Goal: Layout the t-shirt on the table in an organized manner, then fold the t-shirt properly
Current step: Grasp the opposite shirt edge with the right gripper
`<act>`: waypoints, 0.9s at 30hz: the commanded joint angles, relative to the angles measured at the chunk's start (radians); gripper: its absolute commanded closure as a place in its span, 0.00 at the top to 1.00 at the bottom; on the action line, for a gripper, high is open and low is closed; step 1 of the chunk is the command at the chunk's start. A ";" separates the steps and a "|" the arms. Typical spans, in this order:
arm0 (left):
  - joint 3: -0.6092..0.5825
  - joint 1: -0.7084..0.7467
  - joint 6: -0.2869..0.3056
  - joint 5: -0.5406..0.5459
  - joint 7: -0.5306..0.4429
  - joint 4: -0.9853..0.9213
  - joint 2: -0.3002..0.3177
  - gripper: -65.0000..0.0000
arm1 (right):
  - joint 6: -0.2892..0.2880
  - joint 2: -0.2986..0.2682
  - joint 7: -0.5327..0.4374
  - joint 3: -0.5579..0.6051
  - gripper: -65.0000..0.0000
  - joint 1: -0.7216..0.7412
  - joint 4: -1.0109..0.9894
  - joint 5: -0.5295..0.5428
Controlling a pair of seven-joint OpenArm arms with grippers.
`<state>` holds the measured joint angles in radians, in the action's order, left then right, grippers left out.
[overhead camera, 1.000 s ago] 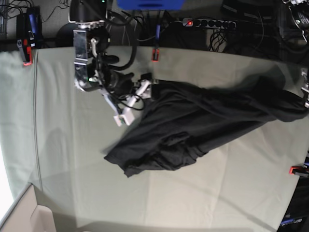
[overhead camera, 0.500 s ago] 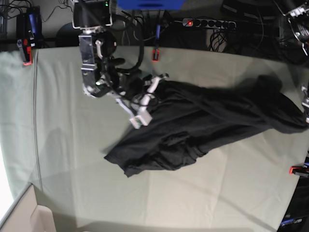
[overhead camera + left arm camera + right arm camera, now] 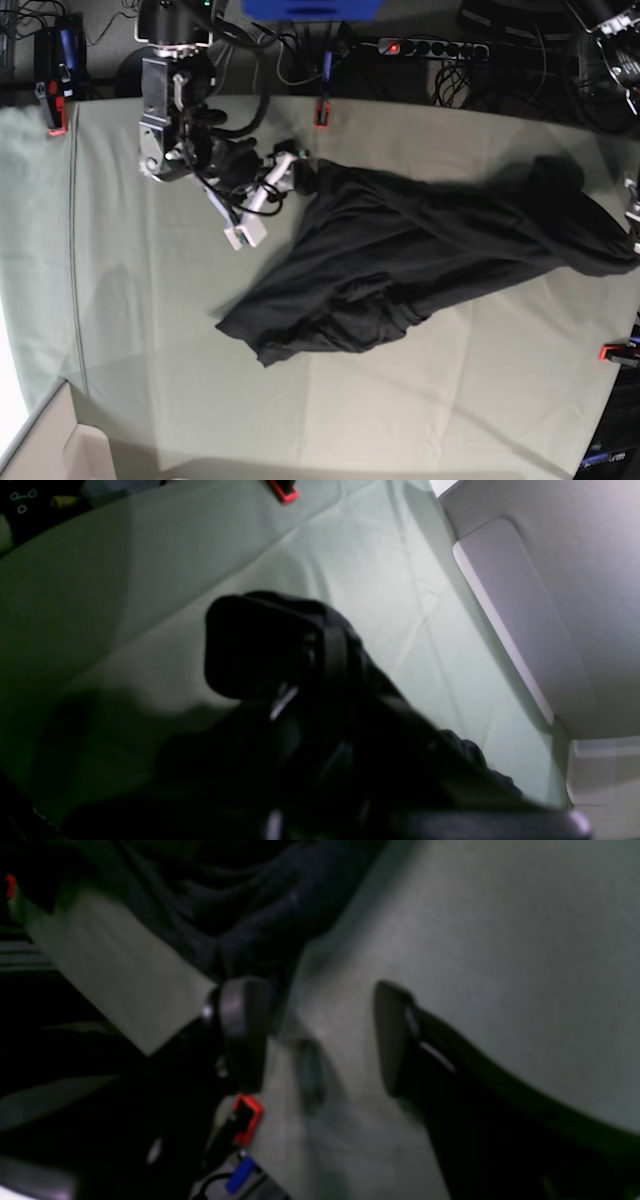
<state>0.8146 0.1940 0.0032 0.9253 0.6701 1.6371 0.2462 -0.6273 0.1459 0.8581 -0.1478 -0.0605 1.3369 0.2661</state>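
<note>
Black soft t-shirt [image 3: 410, 265] sprawls crumpled from mid-table out to the right edge of the pale greenish-grey cloth-covered table [image 3: 150, 340]. Right gripper [image 3: 265, 200] sits near the far edge, jaws spread, beside the shirt's corner. Left gripper [image 3: 285, 700] is pinched tight on dark t-shirt fabric

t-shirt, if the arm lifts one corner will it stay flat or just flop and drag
Likely floppy: the t-shirt lies in soft bunched folds, so a lifted corner should sag and trail the rest. It probably drags rather than slides cleanly, since the table is covered in creased cloth that may grip it. It looks light, with no stiff parts showing.
</note>
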 commanded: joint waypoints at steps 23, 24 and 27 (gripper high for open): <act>-0.028 0.003 0.004 0.016 -0.022 0.015 0.015 0.00 | -0.012 0.011 -0.021 0.144 0.56 0.043 0.002 0.011; -0.028 0.003 0.004 0.016 -0.022 0.015 0.015 0.00 | -0.012 0.011 -0.021 0.141 0.55 0.049 -0.015 0.011; -0.028 0.002 0.004 0.016 -0.022 0.015 0.015 0.00 | -0.012 0.011 -0.023 0.136 0.55 0.098 -0.124 0.011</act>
<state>0.7799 0.2031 0.0029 0.9249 0.6693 1.6371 0.2440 -0.6327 0.1493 0.8383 -0.0143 0.0227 1.2037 0.2798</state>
